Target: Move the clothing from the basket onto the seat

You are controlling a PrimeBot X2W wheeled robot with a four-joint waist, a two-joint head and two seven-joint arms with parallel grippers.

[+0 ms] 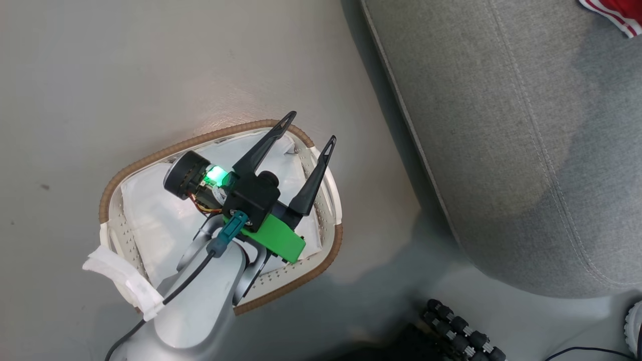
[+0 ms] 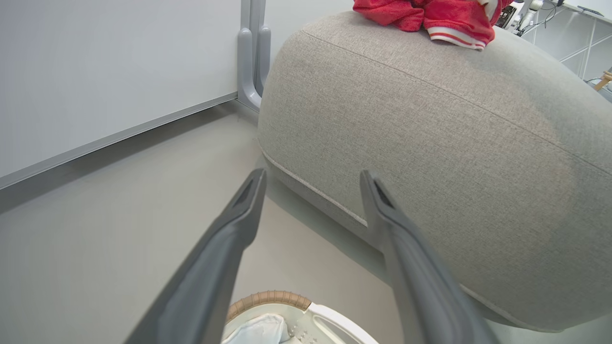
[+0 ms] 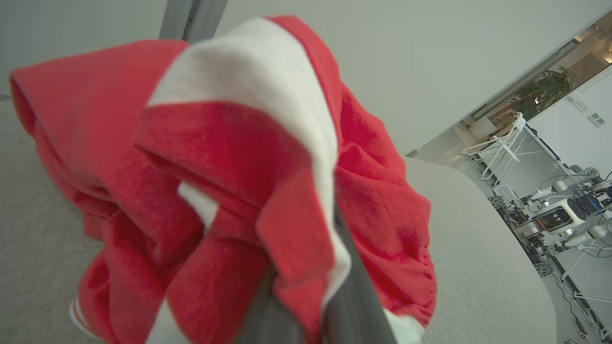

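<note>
Clothing (image 1: 617, 12), red with white stripes, shows in the head view as a small piece in the far right corner, lying on the grey seat (image 1: 501, 125). The basket (image 1: 150, 159) stands on the floor to the left of the seat, apart from it, with its long axis running left to right. Its white lining (image 1: 145, 210) looks bare, though the arm covers the middle part. The left gripper (image 1: 311, 129) hangs over the far right end of the basket, its fingers spread wide and holding nothing.

The left wrist view looks over the basket rim toward the seat. It shows what the head view cuts off: the clothing is bunched on top of the seat at its far side, well apart from the spread left fingers (image 2: 224, 248).

In the right wrist view the clothing is very close and drapes over the right gripper (image 3: 315, 306). Its fingers are pressed together with cloth gathered around them, so I judge that they pinch it. Grey seat fabric shows on both sides of the cloth. The clothing therefore lies to the far right of the basket, at the right arm, and the coming move is probably only to let go there.
</note>
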